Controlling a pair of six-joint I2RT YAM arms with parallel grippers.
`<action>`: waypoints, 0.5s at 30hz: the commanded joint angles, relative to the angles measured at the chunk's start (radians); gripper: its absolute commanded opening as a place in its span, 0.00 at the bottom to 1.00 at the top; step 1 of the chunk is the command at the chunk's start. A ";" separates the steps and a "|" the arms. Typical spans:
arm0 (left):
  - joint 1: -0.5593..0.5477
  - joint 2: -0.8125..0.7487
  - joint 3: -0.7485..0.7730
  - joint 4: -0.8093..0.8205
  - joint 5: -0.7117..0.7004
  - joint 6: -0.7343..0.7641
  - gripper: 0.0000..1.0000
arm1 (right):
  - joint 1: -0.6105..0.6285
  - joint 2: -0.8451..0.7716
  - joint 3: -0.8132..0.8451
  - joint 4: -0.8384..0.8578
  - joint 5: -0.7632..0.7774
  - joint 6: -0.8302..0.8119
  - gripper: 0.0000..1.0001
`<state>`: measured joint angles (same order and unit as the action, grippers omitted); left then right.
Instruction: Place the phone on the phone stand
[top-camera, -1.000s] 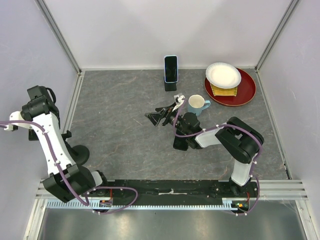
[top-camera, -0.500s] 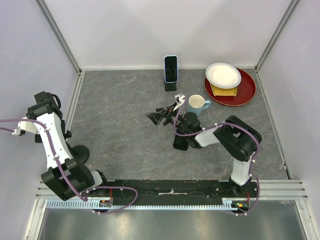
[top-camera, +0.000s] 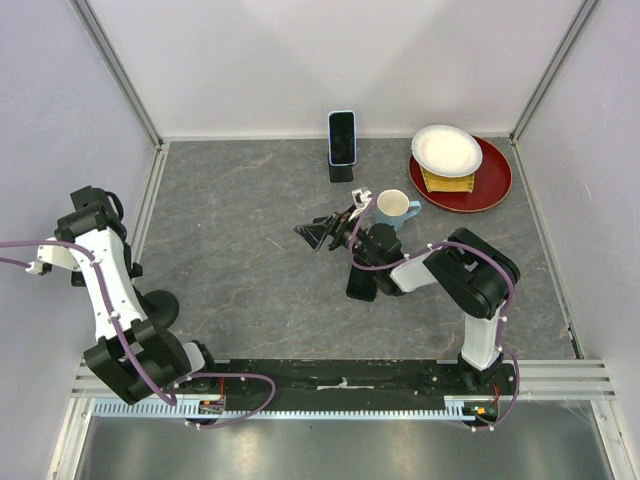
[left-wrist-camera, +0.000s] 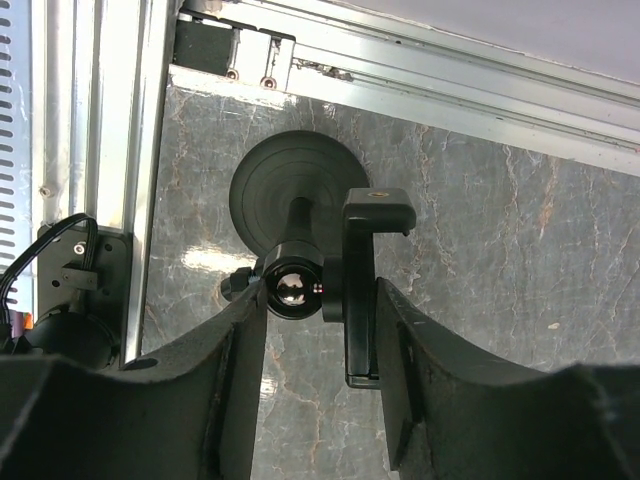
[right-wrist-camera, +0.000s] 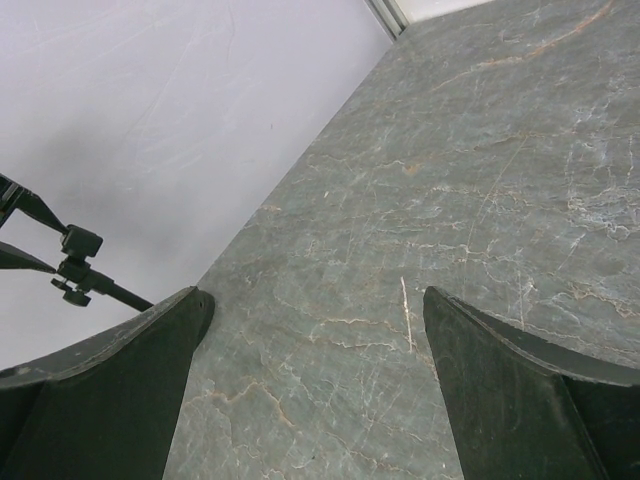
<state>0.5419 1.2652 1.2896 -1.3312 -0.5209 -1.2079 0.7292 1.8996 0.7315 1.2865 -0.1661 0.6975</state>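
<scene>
The phone (top-camera: 342, 136), dark-screened in a light blue case, stands upright on a small black stand (top-camera: 341, 171) at the back centre. A second black stand with a round base (left-wrist-camera: 292, 195), a ball head and a clamp (left-wrist-camera: 362, 290) sits at the left near my left arm (top-camera: 105, 275). My left gripper (left-wrist-camera: 320, 300) has closed on it, jaws either side of the clamp and ball head, gripping it. My right gripper (top-camera: 322, 228) is open and empty mid-table, well in front of the phone; it also shows in the right wrist view (right-wrist-camera: 315, 300) over bare table.
A light blue mug (top-camera: 395, 208) stands just right of my right gripper. A red plate (top-camera: 492, 186) at the back right holds a white plate (top-camera: 446, 150) and a yellow piece (top-camera: 448, 182). Walls and metal rails enclose the table.
My left arm has shifted a little toward the near side and right. The right gripper has barely moved. The phone has not moved.
</scene>
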 joint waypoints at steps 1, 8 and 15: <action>0.009 -0.009 -0.039 -0.051 -0.001 -0.036 0.31 | -0.008 0.006 0.016 0.088 -0.023 0.022 0.98; 0.009 -0.015 -0.053 -0.019 0.027 -0.002 0.02 | -0.011 0.007 0.014 0.093 -0.023 0.025 0.98; 0.003 -0.047 -0.093 0.108 0.064 0.158 0.02 | -0.013 0.012 0.014 0.094 -0.024 0.030 0.98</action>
<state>0.5419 1.2327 1.2617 -1.2961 -0.5125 -1.1770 0.7216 1.8996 0.7315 1.2865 -0.1787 0.7120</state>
